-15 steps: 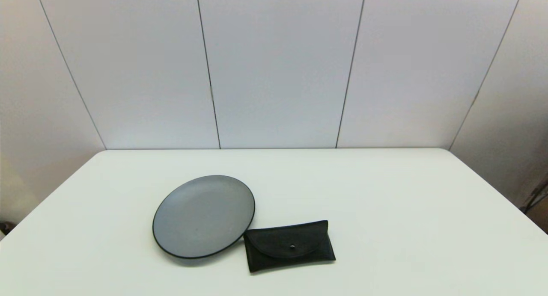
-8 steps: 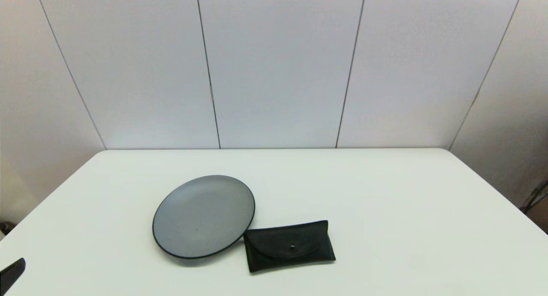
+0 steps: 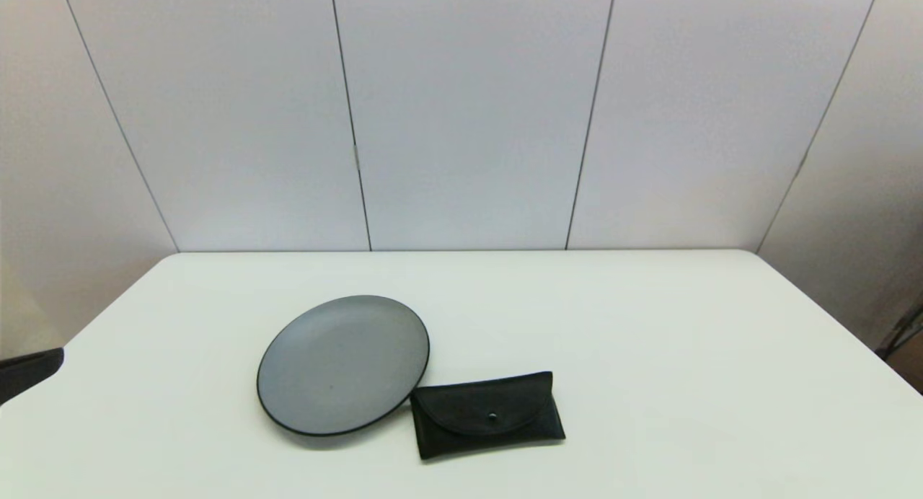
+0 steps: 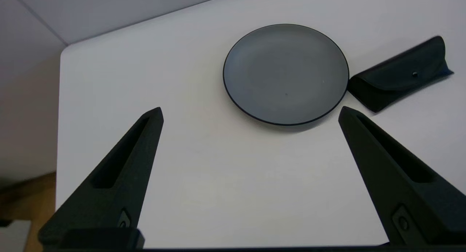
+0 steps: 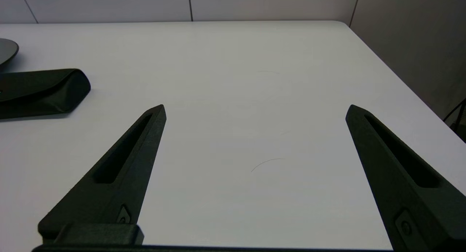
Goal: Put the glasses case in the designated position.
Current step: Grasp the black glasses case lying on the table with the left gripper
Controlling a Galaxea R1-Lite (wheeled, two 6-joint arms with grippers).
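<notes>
Left pincer hovers wide near the plate; glasses case touches its rim

Between the left pincer, fingers spread, and the small black leather-like glasses case stands the round grey black-rimmed plate, touching the case's near end.

Readable text: none anywhere.
Glasses case: no brand, plain black.
Plate: no markings.
</notes>
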